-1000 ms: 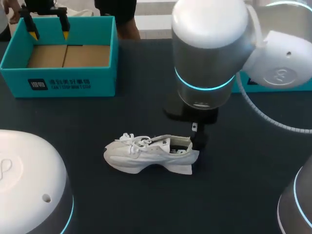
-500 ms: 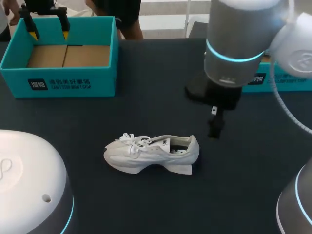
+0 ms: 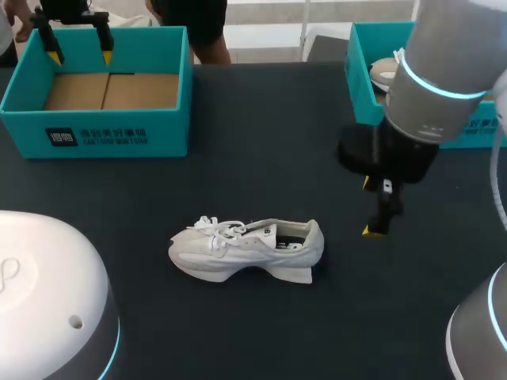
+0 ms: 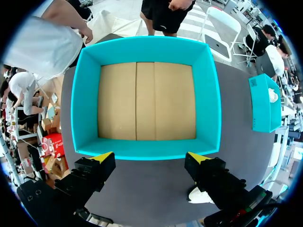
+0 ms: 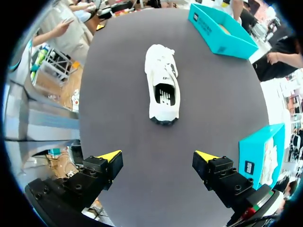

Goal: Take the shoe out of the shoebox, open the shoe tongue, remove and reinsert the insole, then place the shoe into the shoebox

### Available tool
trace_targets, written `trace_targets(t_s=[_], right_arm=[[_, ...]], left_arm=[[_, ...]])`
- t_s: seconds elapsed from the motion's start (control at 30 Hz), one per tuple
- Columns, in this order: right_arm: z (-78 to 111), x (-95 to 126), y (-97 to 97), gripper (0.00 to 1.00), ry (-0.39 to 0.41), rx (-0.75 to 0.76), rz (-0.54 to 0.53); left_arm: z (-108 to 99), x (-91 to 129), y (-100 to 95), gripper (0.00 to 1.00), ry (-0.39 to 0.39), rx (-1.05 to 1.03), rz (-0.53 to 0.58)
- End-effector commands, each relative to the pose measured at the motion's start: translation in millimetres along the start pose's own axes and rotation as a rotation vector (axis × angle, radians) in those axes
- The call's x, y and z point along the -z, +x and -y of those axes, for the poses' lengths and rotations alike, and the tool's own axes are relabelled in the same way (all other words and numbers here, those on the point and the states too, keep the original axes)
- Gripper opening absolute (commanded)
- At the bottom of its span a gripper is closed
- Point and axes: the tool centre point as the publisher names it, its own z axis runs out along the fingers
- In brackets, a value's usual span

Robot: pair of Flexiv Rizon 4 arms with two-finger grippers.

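Observation:
A white shoe (image 3: pixel 238 253) lies on its sole on the dark table, toe to the left, heel to the right, laces loose. The teal shoebox (image 3: pixel 111 136) stands at the back left, with only its bare cardboard floor showing. My left gripper (image 3: pixel 79 55) hangs open over the box's far wall; in the left wrist view the box (image 4: pixel 85 104) lies just ahead of that gripper (image 4: pixel 150 158). My right gripper (image 3: pixel 369 207) is open, right of the heel and apart from it. From the right wrist, the shoe (image 5: pixel 162 87) sits ahead of the empty gripper (image 5: pixel 158 157).
A second teal box (image 3: pixel 360 87) with something white inside stands at the back right, partly behind my right arm. It also shows beside the right gripper's finger as a teal box (image 5: pixel 262 151).
My right arm has swung to the right, away from the shoe's heel, uncovering the second teal box. The shoe and the left arm have not moved.

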Motion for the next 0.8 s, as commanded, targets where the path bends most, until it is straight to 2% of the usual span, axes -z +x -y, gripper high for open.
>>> trace_targets(t_s=[0.03, 0.07, 0.13, 0.77, 0.8], right_arm=[[7.2, -11.3, 7.9, 1.0, -0.691, 0.015, 0.026], [7.7, -15.1, 6.9, 1.0, -0.708, 0.01, 0.037], [9.8, -26.6, 4.0, 1.0, -0.669, -0.028, 0.042], [9.8, -26.6, 4.0, 1.0, -0.669, -0.028, 0.042], [10.7, -34.5, 5.2, 1.0, -0.676, -0.002, 0.036]], left_arm=[[0.0, 0.0, -0.1, 1.0, 0.0, 0.0, 0.0], [0.0, 0.0, -0.1, 1.0, 0.0, 0.0, 0.0], [0.0, 0.0, -0.1, 1.0, 0.0, 0.0, 0.0], [0.0, 0.0, -0.1, 1.0, 0.0, 0.0, 0.0], [0.0, 0.0, -0.1, 1.0, 0.0, 0.0, 0.0]])
